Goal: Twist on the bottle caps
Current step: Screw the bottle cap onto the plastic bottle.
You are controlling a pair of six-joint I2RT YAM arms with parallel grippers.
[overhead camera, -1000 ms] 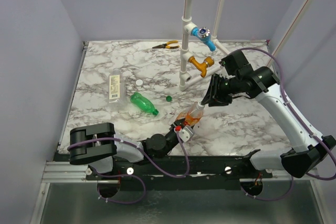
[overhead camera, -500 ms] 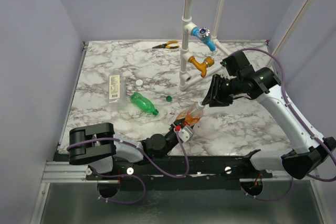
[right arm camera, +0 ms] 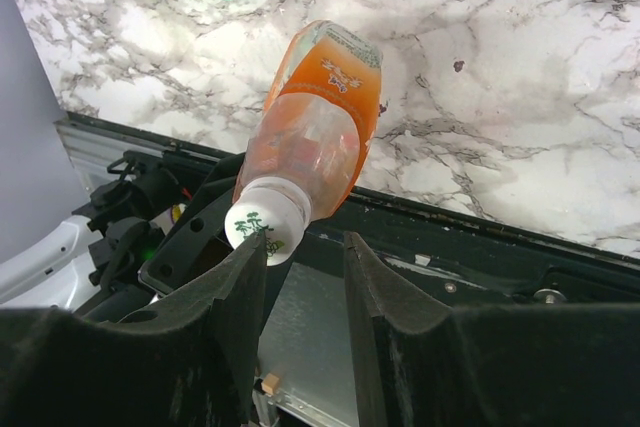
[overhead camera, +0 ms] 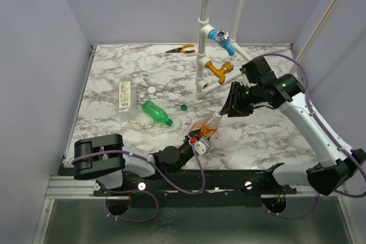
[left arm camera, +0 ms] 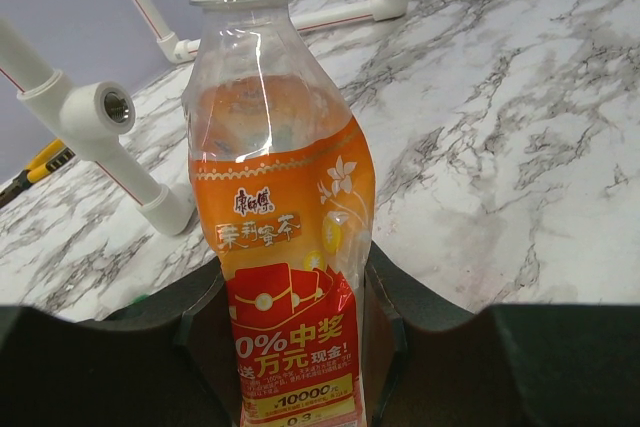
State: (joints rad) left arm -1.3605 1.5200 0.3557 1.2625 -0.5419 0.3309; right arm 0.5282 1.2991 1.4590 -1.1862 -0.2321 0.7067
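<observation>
The hard, glossy marbled counter [overhead camera: 114, 67] would likely let a dropped cap skitter. The left gripper [left arm camera: 295, 292] has its jaws pinching the orange bottle [right arm camera: 325, 117] low on its thin, dentable labelled wall, neck tilted up toward the right gripper [right arm camera: 305, 257]; a gentle squeeze seems wise. The right jaws stand part open, off to one side of the white cap [right arm camera: 262, 225], which sits on the neck against one finger. They should close squarely on axis, then twist the small, smooth, round cap
</observation>
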